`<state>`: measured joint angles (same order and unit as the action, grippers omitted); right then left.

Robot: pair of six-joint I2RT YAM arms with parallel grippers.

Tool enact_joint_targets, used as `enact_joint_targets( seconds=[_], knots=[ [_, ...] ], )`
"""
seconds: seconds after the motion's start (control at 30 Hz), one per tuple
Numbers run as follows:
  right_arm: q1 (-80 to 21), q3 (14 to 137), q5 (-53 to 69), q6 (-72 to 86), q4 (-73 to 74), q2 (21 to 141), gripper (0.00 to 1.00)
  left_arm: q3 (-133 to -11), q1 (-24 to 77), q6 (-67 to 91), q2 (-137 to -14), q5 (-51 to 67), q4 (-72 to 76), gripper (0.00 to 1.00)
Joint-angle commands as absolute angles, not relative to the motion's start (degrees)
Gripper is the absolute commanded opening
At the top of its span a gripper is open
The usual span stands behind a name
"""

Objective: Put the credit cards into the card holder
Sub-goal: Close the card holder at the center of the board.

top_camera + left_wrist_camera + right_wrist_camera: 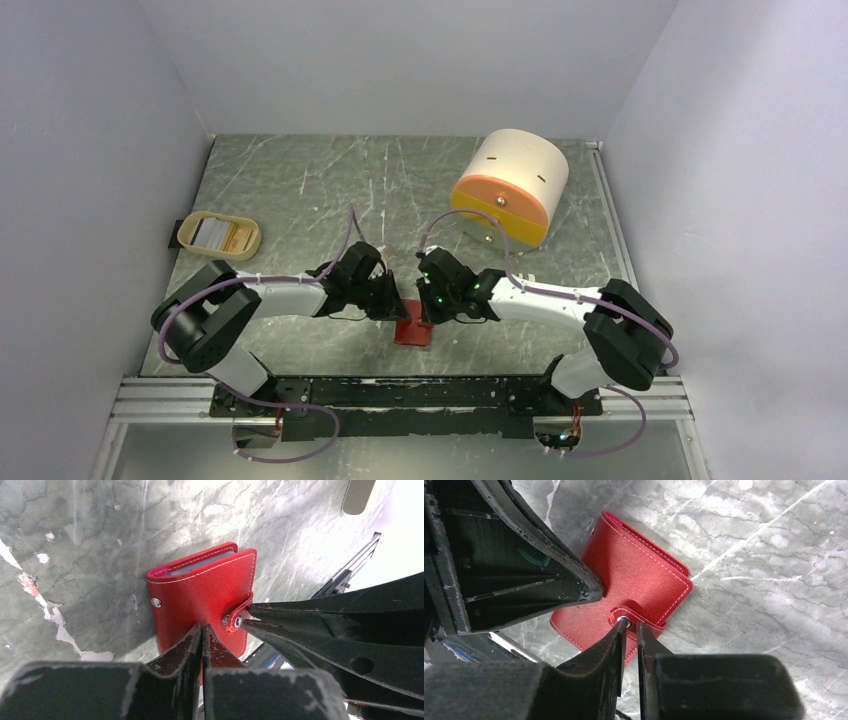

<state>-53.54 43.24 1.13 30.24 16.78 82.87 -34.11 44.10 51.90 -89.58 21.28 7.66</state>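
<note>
The left claw, pressed together, sits on the folded card holder (red); the right claw, slightly open, is at its snap tab.

Landmark: cream-and-orange cylinder, resting on the grey-green marbled table toward its far right corner. Orange end face turned toward the near edge, with a small metallic knob at its middle; cream body behind, marked with a few short dark slits. Well to the left of the cylinder and a little nearer: beige oval tray, close to the left wall. Just left of the tray, farther again from the cylinder: small black tab. Behind the cylinder: pale back wall. Well nearer than the cylinder, along the table's front edge: aluminium rail. Table surface scratched, chipped white in places.
</note>
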Motion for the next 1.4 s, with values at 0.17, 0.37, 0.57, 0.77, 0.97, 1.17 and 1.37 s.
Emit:
enact_joint_targets(
  seconds=[0.17, 0.37, 0.57, 0.77, 0.97, 1.17, 1.37],
  knots=[
    [-53.56, 42.80, 1.61, 30.69, 14.27, 84.22, 0.17, -33.44, 44.52, 51.33, -91.07, 17.38, 7.61, 0.09],
    [-54.03, 42.18, 2.07, 31.09, 13.67, 84.73, 0.15, -33.55, 44.85, 51.37, -91.68, 17.60, 7.93, 0.09],
    [-54.95, 42.66, 2.16, 31.77, 13.44, 85.82, 0.14, -33.75, 44.84, 51.34, -91.60, 17.40, 7.50, 0.09],
    [-55.42, 42.01, 1.02, 31.92, 13.56, 86.52, 0.14, -33.53, 44.89, 51.59, -91.28, 17.56, 7.69, 0.09],
    [-55.50, 42.34, -0.34, 32.04, 14.27, 87.11, 0.13, -33.69, 44.87, 51.54, -91.30, 17.64, 7.75, 0.09],
    [-55.52, 42.49, -1.53, 32.08, 15.58, 89.06, 0.13, -33.14, 44.96, 51.92, -91.14, 17.69, 8.20, 0.09],
    [-55.83, 41.12, -1.68, 32.70, 15.03, 90.18, 0.13, -33.08, 45.00, 51.79, -90.64, 18.10, 8.32, 0.09]
  ],
)
